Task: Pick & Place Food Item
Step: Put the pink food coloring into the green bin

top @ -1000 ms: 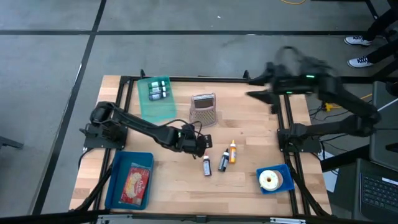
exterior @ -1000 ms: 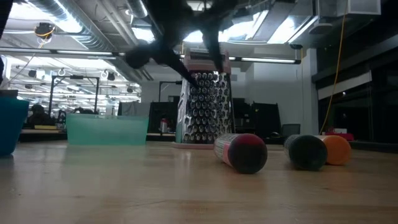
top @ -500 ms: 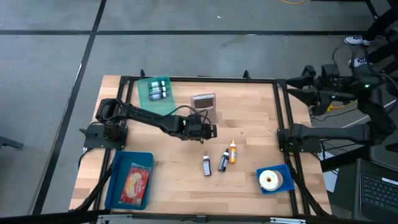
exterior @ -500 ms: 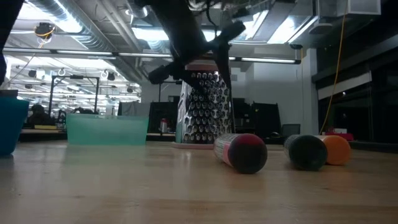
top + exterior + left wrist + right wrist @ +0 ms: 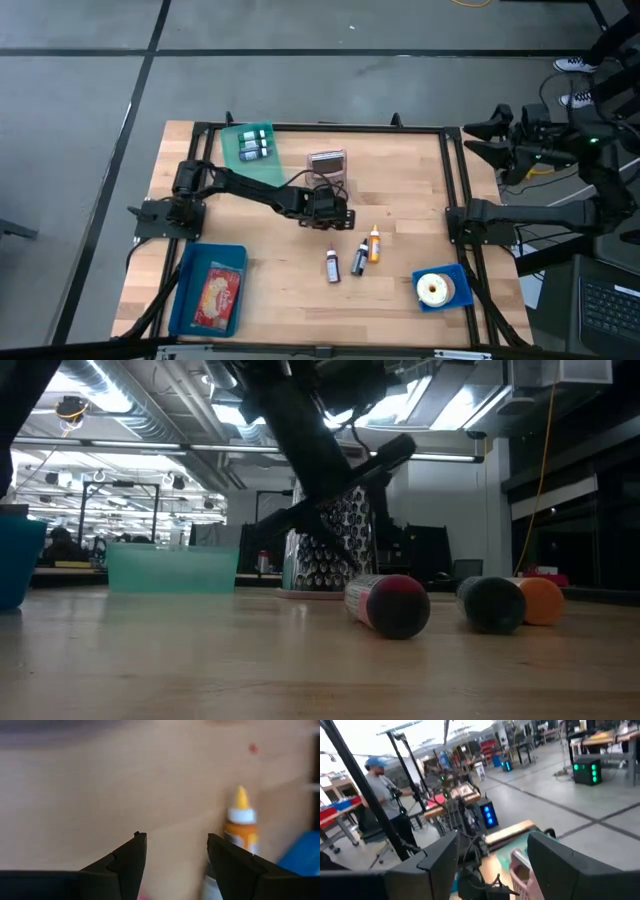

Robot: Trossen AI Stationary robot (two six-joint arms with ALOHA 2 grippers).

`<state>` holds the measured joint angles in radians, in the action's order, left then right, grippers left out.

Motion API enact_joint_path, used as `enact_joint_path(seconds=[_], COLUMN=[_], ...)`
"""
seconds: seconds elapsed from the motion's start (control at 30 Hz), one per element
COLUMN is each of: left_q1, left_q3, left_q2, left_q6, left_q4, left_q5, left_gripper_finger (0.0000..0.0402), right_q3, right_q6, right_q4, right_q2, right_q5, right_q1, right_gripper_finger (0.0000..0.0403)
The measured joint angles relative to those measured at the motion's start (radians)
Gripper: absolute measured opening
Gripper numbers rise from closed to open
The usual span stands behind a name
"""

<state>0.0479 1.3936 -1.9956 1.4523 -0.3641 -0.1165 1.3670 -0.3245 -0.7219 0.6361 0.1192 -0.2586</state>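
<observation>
lining up on the red-tipped bottle (image 5: 241, 822)
my left pincer (image 5: 330, 211) hangs half open and empty over the counter (image 5: 400, 180); i should centre both fingers around it before closing.

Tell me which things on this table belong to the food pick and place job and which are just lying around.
Job things: left gripper, open above the table; three small bottles; blue tray with the food packet; blue dish with the white ring.

Lying about: grater, green tray; right gripper, open, off the table.
</observation>
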Motion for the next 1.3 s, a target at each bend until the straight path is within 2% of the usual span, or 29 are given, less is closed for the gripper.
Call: enact_joint_path(seconds=[0.27, 0.4, 0.63, 0.93, 1.3], left_q1=[0.038, 0.067, 0.105, 0.173, 0.149], left_q3=[0.0, 0.0, 0.0, -0.001, 0.002], left_q2=[-0.009, -0.009, -0.009, -0.037, -0.088], left_q6=[0.022, 0.114, 0.35, 0.538, 0.507], left_q4=[-0.074, -0.107, -0.118, -0.1, -0.003], left_q5=[0.032, 0.03, -0.047, -0.063, -0.017], left_gripper_finger=[0.0203, 0.0206, 0.0212, 0.0212, 0.021], right_q3=[0.0, 0.0, 0.0, 0.0, 0.0], right_q6=[0.0, 0.096, 0.202, 0.281, 0.281], right_q4=[-0.034, -0.026, -0.027, -0.054, -0.058], right_q2=[0.0, 0.0, -0.002, -0.003, -0.003], right_q5=[0.001, -0.016, -0.05, 0.087, 0.156], right_q1=[-0.001, -0.001, -0.001, -0.001, -0.001], right_gripper_finger=[0.0232, 0.0232, 0.0232, 0.0232, 0.0232])
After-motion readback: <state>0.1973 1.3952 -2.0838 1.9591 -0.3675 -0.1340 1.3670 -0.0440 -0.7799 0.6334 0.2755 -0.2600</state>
